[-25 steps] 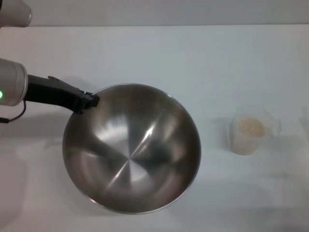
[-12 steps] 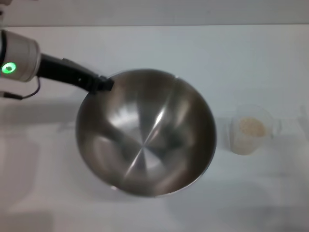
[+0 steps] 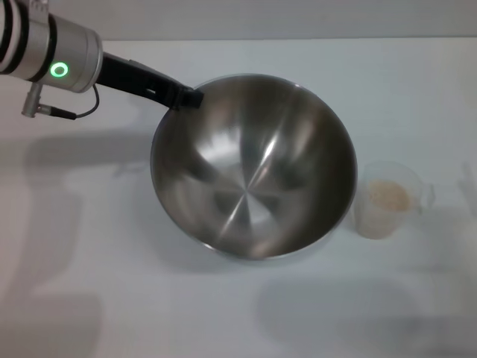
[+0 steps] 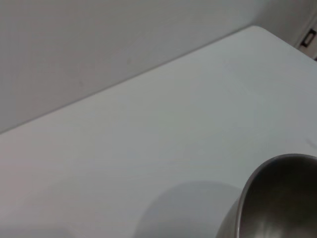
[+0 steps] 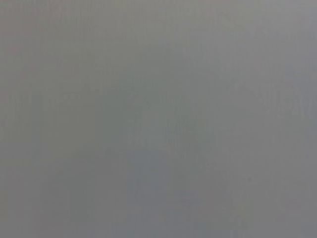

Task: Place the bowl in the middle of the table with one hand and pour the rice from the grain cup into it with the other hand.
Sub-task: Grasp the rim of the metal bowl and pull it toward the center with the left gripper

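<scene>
The large steel bowl (image 3: 253, 168) is held tilted above the white table (image 3: 89, 298), near its middle. My left gripper (image 3: 188, 98) is shut on the bowl's far left rim, its arm reaching in from the upper left. Part of the bowl's rim shows in the left wrist view (image 4: 277, 198). The clear grain cup (image 3: 386, 200) stands upright on the table just right of the bowl, with pale rice (image 3: 389, 195) inside. My right gripper is out of view; the right wrist view shows only plain grey.
The table's far edge (image 3: 298, 39) meets a grey wall. The bowl's shadow (image 3: 186, 257) lies on the table below it. A faint object shows at the right edge (image 3: 469, 179).
My left gripper has carried the bowl up and to the right, away from the front left toward the table's middle and closer to the cup. The cup has not moved.
</scene>
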You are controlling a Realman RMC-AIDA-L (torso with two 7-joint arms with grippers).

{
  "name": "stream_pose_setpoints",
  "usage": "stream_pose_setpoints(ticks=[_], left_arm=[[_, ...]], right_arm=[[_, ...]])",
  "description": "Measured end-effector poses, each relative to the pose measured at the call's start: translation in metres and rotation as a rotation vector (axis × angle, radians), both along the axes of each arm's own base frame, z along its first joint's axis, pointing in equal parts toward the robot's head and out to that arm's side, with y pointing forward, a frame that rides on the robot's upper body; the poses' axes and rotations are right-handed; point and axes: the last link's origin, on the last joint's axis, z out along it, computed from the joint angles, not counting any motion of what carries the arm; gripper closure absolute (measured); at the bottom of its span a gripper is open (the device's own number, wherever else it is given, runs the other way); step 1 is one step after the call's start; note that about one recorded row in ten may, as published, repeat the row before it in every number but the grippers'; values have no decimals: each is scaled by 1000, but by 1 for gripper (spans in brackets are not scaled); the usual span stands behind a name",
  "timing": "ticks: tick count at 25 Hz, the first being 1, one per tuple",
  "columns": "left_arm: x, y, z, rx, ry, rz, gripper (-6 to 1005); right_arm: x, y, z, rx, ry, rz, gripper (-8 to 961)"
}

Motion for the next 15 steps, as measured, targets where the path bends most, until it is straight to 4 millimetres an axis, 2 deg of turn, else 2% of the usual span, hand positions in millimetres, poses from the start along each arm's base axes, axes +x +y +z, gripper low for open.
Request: stream_pose_setpoints(ticks=[15], left_arm=[[-19,6,-15,15,2,48,910]], right_arm=[[0,1,0,-1,-4,1,114]])
